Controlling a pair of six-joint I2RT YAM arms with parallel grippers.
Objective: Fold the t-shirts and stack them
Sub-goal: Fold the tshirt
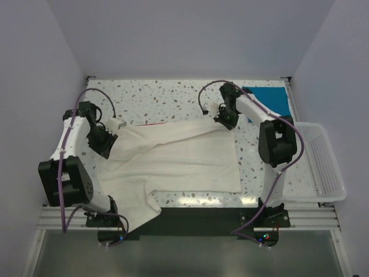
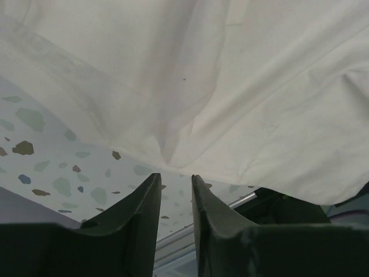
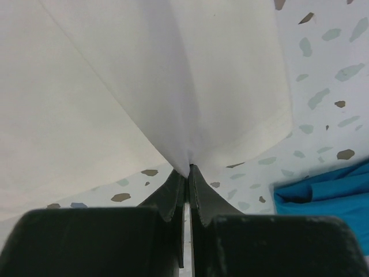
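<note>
The cream-white t-shirt (image 1: 184, 158) is lying spread, reverse side up and wrinkled, across the middle of the speckled table (image 1: 161, 95), with its near-left portion hanging over the table's near edge beside the left arm's base. The right gripper (image 3: 187, 172) is pinching the shirt's far-right corner, its jaws closed tight on a fold of the cloth, so that the fabric is rising from the surface in a tented ridge toward the far edge. The left gripper (image 2: 174, 180) is sitting at the shirt's left side near the left edge of the table; its fingers (image 2: 144, 213) are standing narrowly apart with the speckled surface showing through the gap, and the cloth's puckered edge is lying just beyond the fingertips rather than between them. The teal-blue t-shirt (image 1: 270, 99) is resting flat in the far-right corner, apart from the cream one. A white lattice basket (image 1: 323, 167) is sitting along the right edge.
</note>
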